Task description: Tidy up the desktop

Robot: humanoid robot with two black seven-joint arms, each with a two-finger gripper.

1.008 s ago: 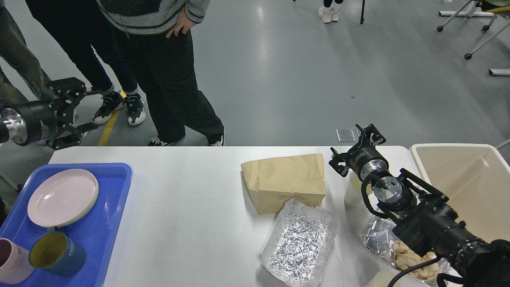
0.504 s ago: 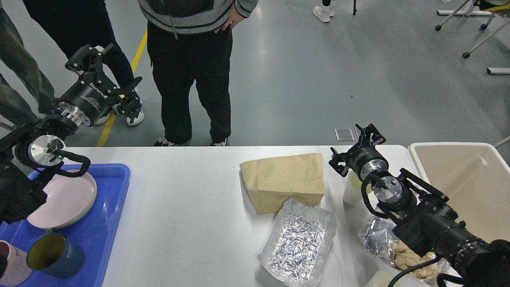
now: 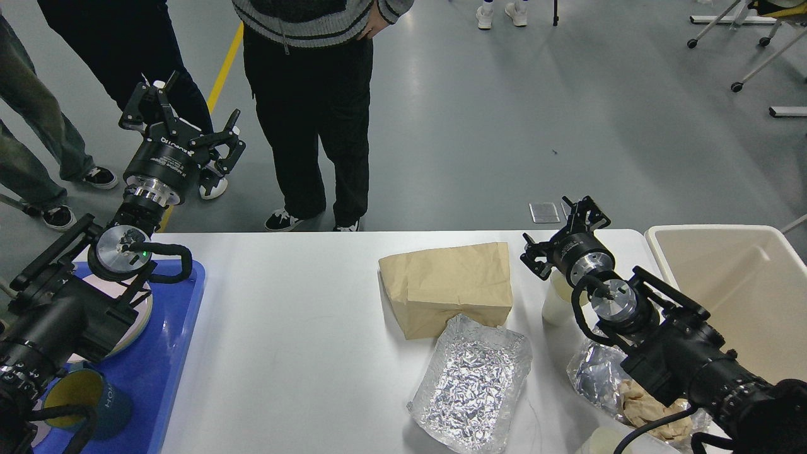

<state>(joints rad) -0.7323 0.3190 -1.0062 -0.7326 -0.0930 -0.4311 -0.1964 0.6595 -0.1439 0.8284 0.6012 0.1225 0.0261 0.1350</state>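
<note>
The white desktop [image 3: 302,315] fills the lower view. On it lie a brown paper bag [image 3: 447,287], a crumpled foil tray [image 3: 470,384], a white cup [image 3: 558,296] and a foil wrap with brown paper [image 3: 621,388]. My left gripper [image 3: 183,116] is open and empty, held high beyond the table's far left edge. My right gripper [image 3: 564,230] is open and empty, just above the white cup, to the right of the bag.
A blue tray [image 3: 173,353] at the left holds a pink plate [image 3: 135,321] and a blue mug [image 3: 85,400], partly hidden by my left arm. A beige bin [image 3: 737,284] stands at the right. People stand beyond the far edge.
My left arm has swung in from the far left, up and to the right, and now covers the tray and plate. The right arm has not moved. The people behind have shifted.
</note>
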